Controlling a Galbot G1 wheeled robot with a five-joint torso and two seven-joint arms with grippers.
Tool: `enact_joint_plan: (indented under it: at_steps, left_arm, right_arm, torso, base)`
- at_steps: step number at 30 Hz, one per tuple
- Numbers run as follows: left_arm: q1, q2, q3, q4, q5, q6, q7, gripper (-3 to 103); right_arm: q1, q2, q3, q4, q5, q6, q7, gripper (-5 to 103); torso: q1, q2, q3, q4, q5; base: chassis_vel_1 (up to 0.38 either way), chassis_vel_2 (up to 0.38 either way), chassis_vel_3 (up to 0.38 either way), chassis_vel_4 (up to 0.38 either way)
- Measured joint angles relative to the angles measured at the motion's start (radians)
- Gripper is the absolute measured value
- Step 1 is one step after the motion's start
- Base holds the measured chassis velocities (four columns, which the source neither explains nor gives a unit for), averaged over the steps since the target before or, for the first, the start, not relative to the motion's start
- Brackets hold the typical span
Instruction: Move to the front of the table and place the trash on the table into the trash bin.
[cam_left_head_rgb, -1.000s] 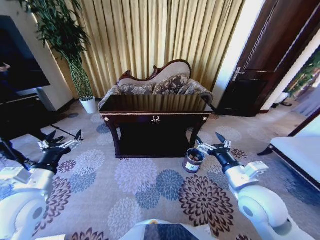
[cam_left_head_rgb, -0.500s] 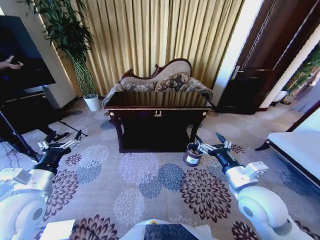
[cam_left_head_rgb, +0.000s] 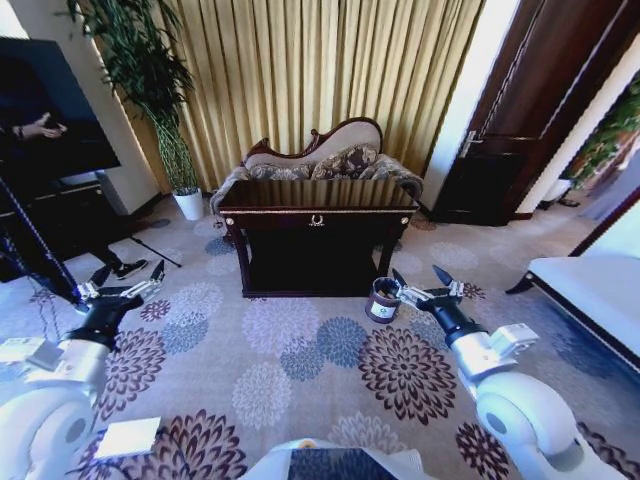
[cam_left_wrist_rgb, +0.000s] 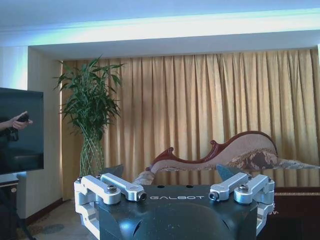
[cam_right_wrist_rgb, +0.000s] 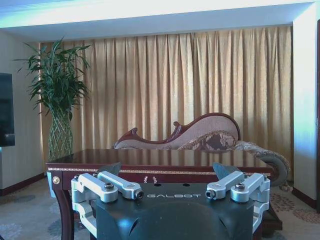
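Gold pleated curtains (cam_left_head_rgb: 320, 70) fill the top centre of the head view, with a carved chaise sofa in patterned upholstery (cam_left_head_rgb: 318, 162) below them and a tall green potted plant (cam_left_head_rgb: 150, 80) at the upper left. Grey carpet with large flower medallions (cam_left_head_rgb: 300, 360) covers the floor across the lower half of the frame.

At the centre of the head view stands the large dark glossy wooden table with curved legs and a small gold emblem on its front apron (cam_left_head_rgb: 317, 208). Its top reflects the curtains; no trash can be seen on it in these pictures. The small dark round trash bin with a silvery rim and white label (cam_left_head_rgb: 381, 300) sits on the carpet just beside the table's front right leg, slightly right of centre.

The left gripper (cam_left_head_rgb: 128, 281) hovers over the carpet at the left edge, well apart from the table, its fingers spread and holding nothing. The right gripper (cam_left_head_rgb: 421, 281) hangs at centre right, near the bin, fingers likewise spread and bare. In the left wrist view the left gripper (cam_left_wrist_rgb: 170, 174) shows against the curtains and sofa; in the right wrist view the right gripper (cam_right_wrist_rgb: 167, 171) faces the table's (cam_right_wrist_rgb: 160, 159) front edge.
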Motion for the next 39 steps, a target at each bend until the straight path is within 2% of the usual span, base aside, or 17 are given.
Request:
enact_joint_plan:
  at_steps: [12,21,39]
  left_arm:
    - [0.010,-0.013,0.001,-0.014,0.000,-0.010,0.002,100]
    - [0.025,-0.029,0.031,-0.020,-0.002,-0.038,-0.006,100]
    - [0.024,-0.029,0.034,-0.020,0.002,-0.043,-0.010,100]
  right_arm:
    - [0.001,-0.002,0.004,-0.001,0.002,0.011,0.001,100]
    - [0.004,0.005,0.005,-0.014,0.005,0.008,0.001,100]
    - [0.008,0.008,0.000,-0.016,-0.019,-0.005,0.019,100]
  torso:
    - [-0.001,0.000,0.000,0.0001,0.0003]
    - [0.000,0.000,0.000,0.0001,0.0003]
    - [0.000,0.000,0.000,0.0001,0.0002]
  base:
    - [0.074,-0.069,-0.074,0.058]
    - [0.009,-0.001,-0.003,0.004]
    - [0.000,0.000,0.000,0.000]
